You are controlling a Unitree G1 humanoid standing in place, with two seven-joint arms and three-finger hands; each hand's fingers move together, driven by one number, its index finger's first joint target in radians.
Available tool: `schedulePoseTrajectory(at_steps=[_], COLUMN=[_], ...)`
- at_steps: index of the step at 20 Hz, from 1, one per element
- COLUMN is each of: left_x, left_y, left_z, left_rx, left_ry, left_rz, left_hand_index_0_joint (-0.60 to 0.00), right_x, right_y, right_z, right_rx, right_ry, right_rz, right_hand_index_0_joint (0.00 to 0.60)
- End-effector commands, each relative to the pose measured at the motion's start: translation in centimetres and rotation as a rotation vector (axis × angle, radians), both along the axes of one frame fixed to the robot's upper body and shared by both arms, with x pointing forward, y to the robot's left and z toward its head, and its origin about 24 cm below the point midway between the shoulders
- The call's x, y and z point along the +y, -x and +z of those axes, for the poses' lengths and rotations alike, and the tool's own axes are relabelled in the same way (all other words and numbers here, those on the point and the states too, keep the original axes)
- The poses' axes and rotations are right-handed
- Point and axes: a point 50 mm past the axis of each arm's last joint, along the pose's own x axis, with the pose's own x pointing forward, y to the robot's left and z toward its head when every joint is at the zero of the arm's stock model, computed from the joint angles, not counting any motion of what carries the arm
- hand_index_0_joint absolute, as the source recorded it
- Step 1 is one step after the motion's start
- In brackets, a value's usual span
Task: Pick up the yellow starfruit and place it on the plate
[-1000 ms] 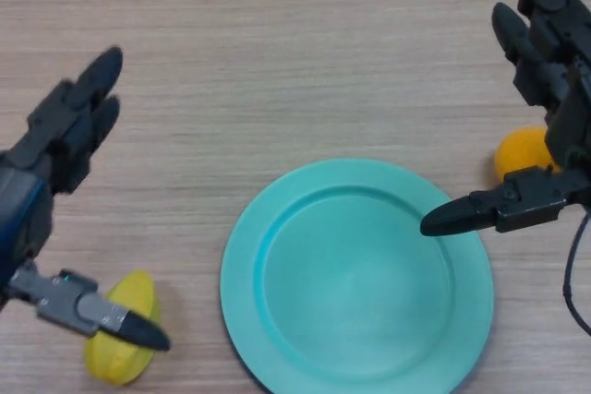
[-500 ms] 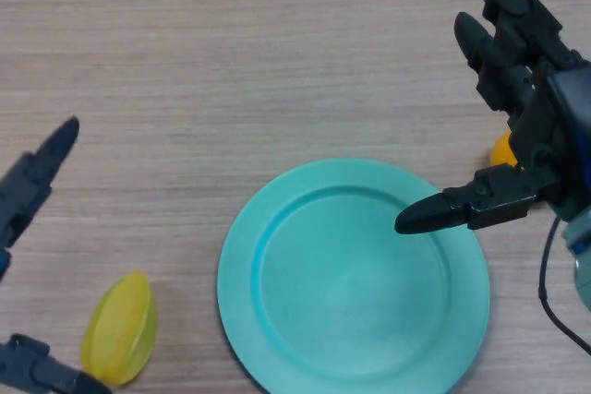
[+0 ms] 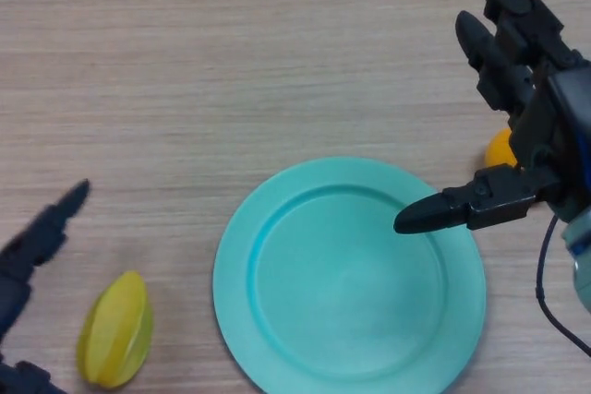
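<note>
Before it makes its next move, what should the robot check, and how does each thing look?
1. Starfruit in plain sight on the table: ok.
2. Plate bare, ready to receive it: ok.
3. Left hand around the starfruit: not ok, apart from it, fingers straight.
4. Right hand clear of the plate: not ok, thumb hangs over its rim.
5. Orange fruit behind the right hand out of the way: ok.

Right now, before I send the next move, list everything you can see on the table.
starfruit: one, yellow, near left of the table, left of the plate, apart from it.
plate: one, teal, nothing on it, near centre.
orange fruit: one, right of the plate, mostly hidden behind the right hand.
table: one, light wood grain.
left hand: black, left edge, left of the starfruit, not touching it.
right hand: black, open, thumb over the plate's right rim.
</note>
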Motion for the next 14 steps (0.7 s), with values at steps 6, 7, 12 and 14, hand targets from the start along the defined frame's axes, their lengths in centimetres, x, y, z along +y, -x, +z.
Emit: schedulePoseTrajectory(at_steps=[6,7,12,14], left_x=[0.2,0.2,0.1,0.2], left_y=[-0.8,-0.8,-1.5,-1.6], left_z=[1.1,1.0,0.0,-0.2], left_rx=[-0.127,-0.122,-0.126,-0.105], left_ry=[-0.106,-0.103,-0.130,-0.125], left_rz=[-0.013,-0.014,-0.001,0.000], left_hand_index_0_joint=[0.000,0.000,0.000,0.000], right_x=[-1.3,-1.4,-1.8,-1.8], right_y=[0.8,0.8,0.7,0.7], right_z=[3.1,3.2,3.1,3.1], right_rx=[-0.213,-0.215,-0.219,-0.223], right_ry=[-0.038,-0.040,-0.030,-0.016], right_rz=[-0.028,-0.030,-0.048,-0.054], right_hand_index_0_joint=[0.000,0.000,0.000,0.000])
